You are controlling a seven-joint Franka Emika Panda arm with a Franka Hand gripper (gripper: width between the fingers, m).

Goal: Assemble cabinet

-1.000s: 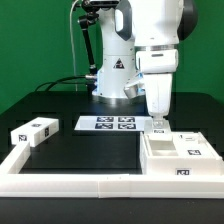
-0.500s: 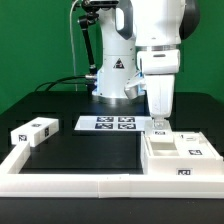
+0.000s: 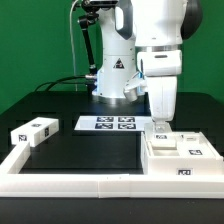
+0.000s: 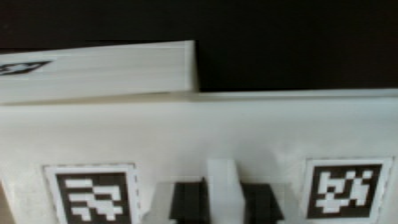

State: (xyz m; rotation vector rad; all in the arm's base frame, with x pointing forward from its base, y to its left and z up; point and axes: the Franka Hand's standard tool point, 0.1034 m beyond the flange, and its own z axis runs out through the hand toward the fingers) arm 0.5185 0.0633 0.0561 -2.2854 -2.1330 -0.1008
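The cabinet body [image 3: 178,155], a white boxy part with tags, lies at the exterior view's right, inside the corner of the border rails. My gripper [image 3: 159,126] points straight down over its far left edge. In the wrist view a white part with two tags fills much of the frame, and my dark fingers [image 4: 185,203] stand on either side of a thin white upright wall [image 4: 222,185], closed against it. A second small white cabinet block [image 3: 35,130] with tags lies alone at the exterior view's left.
The marker board [image 3: 108,124] lies flat in front of the arm's base. Long white border rails [image 3: 70,182] run along the front and left of the black mat. A white block with a tag shows beyond the nearer white part in the wrist view.
My gripper has shifted slightly at the cabinet's edge. The small block and the marker board have not moved.
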